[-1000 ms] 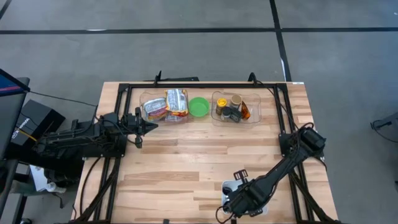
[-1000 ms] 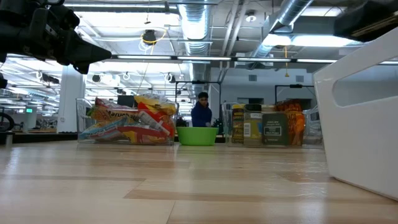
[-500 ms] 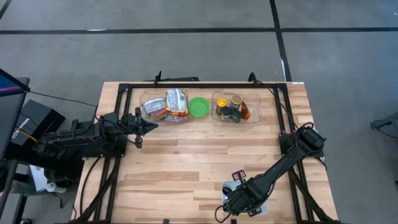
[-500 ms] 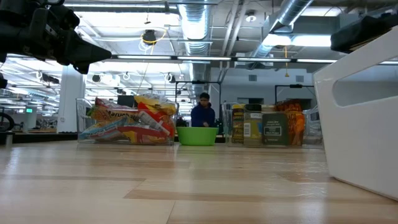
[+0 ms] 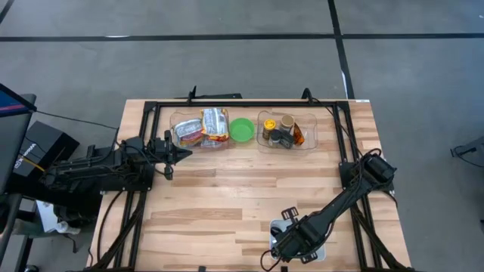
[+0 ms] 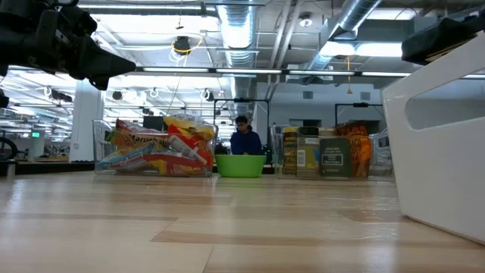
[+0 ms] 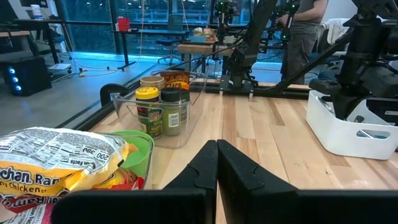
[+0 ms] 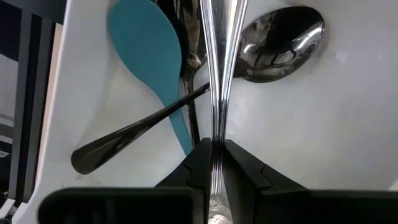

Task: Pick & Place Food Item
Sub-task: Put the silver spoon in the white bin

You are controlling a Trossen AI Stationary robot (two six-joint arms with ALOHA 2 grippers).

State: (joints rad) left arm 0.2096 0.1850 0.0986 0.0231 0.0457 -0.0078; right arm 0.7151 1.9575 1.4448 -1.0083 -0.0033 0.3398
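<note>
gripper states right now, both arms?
Left tool: shut, empty, near the snack bin.
Right tool: shut on a metal utensil handle inside the white bin.

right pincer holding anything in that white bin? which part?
Yes: the right pincer pinches a metal utensil's thin handle inside the white bin. Left pincer is shut on nothing.

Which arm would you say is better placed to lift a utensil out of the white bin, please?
The right: its hand is down inside the white bin, fingers pinching a metal utensil handle. The left hand waits shut by the snack container.
</note>
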